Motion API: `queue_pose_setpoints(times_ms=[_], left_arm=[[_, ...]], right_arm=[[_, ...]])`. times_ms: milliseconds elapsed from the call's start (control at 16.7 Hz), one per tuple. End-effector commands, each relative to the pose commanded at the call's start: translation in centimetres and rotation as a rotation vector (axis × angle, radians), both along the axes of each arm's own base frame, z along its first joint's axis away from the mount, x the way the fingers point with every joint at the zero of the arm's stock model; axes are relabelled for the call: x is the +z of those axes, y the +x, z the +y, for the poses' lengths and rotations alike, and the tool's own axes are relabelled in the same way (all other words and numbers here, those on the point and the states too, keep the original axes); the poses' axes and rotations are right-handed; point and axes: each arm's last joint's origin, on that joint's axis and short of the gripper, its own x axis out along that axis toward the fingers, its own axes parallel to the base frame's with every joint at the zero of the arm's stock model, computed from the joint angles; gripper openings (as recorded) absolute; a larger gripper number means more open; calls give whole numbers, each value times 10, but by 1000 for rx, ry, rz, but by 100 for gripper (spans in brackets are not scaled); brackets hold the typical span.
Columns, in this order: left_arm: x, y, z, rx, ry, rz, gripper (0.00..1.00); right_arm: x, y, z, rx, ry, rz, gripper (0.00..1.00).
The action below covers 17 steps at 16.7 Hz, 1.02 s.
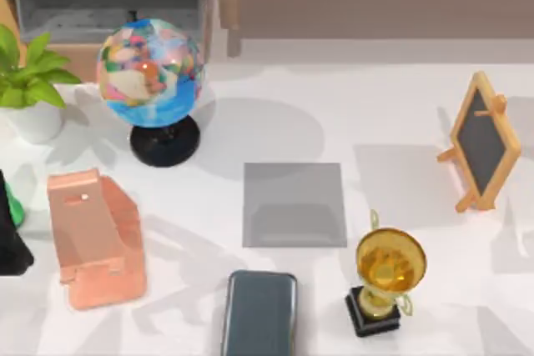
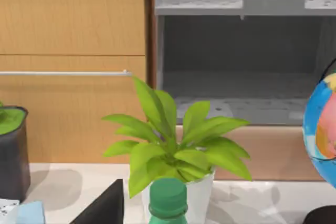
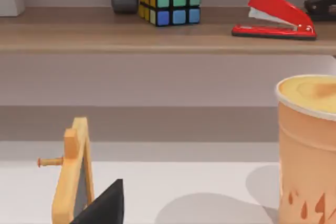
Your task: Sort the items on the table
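Note:
A slate-grey smartphone (image 1: 259, 313) with rounded corners lies flat at the front middle of the white table (image 1: 392, 122), its near end cut off by the top view's edge. My left gripper (image 2: 102, 208) sits at the table's far left, seen from above as a dark shape (image 1: 10, 243) just in front of a green-capped bottle (image 2: 168, 199). My right gripper (image 3: 101, 205) is low near the wooden easel blackboard (image 3: 73, 177) on the right side. Both grippers are far from the smartphone.
A grey square mat (image 1: 294, 204) lies mid-table. A salmon phone stand (image 1: 96, 238) is at the left, a globe (image 1: 150, 72) and a potted plant (image 1: 29, 89) behind it. A gold trophy (image 1: 388, 271) stands right of the smartphone. A paper cup (image 3: 307, 145) stands near the easel.

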Motion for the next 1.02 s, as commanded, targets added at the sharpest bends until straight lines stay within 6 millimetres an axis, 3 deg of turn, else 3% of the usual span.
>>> queue_pose_setpoints(times_ms=[240,420,720,1020], left_arm=[[3,1,2,19,10,39,100],[15,4,8,73,41,181,100],[34,26,29,166,70,620,100],[38,58,65,197,8,1121,100]], right_arm=[[0,0,0,0,0,0,100],[0,0,0,0,0,0,100],[0,0,0,0,0,0,100],[0,0,0,0,0,0,100]])
